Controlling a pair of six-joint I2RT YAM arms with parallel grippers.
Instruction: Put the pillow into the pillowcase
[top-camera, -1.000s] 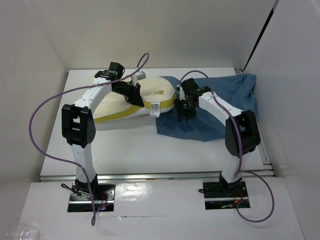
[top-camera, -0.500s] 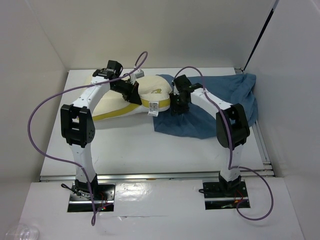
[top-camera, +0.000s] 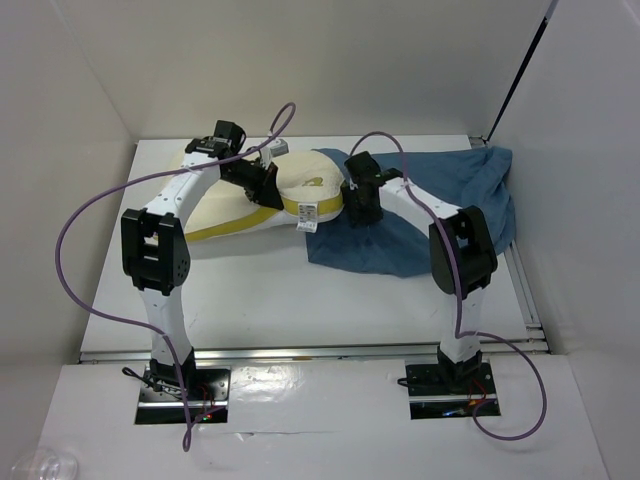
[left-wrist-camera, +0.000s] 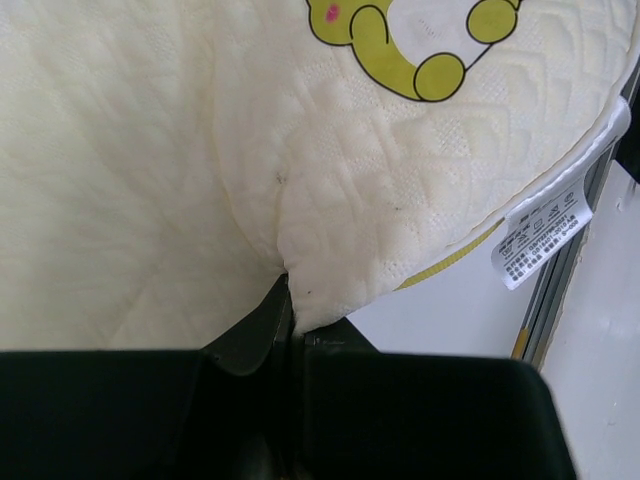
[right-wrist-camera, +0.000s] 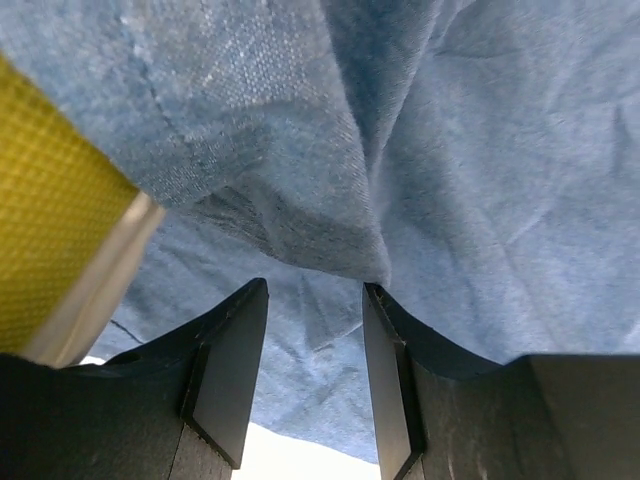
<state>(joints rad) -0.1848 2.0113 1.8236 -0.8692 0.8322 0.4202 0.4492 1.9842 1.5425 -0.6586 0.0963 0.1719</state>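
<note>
The cream-yellow pillow (top-camera: 228, 208) lies across the back left of the table, its right end with the yellow emblem (top-camera: 318, 183) raised. My left gripper (top-camera: 262, 186) is shut on a pinched fold of the pillow (left-wrist-camera: 180, 150) near the white tag (left-wrist-camera: 545, 235). The dusty-blue pillowcase (top-camera: 432, 215) lies wrinkled to the right, its left edge against the pillow's end. My right gripper (top-camera: 358, 212) hovers at that edge, open. In the right wrist view a hanging fold of pillowcase (right-wrist-camera: 300, 200) ends just above the gap of the right gripper (right-wrist-camera: 315, 300), with the pillow's yellow edge (right-wrist-camera: 50, 200) at left.
White walls enclose the table (top-camera: 300, 290) on the left, back and right. The pillowcase's far corner bunches up against the right wall (top-camera: 495, 160). Purple cables (top-camera: 90, 215) loop above both arms.
My right arm has moved slightly back and down beside the pillow's right end, and the pillowcase's near edge has shifted a little with it. The left gripper has kept its hold on the pillow.
</note>
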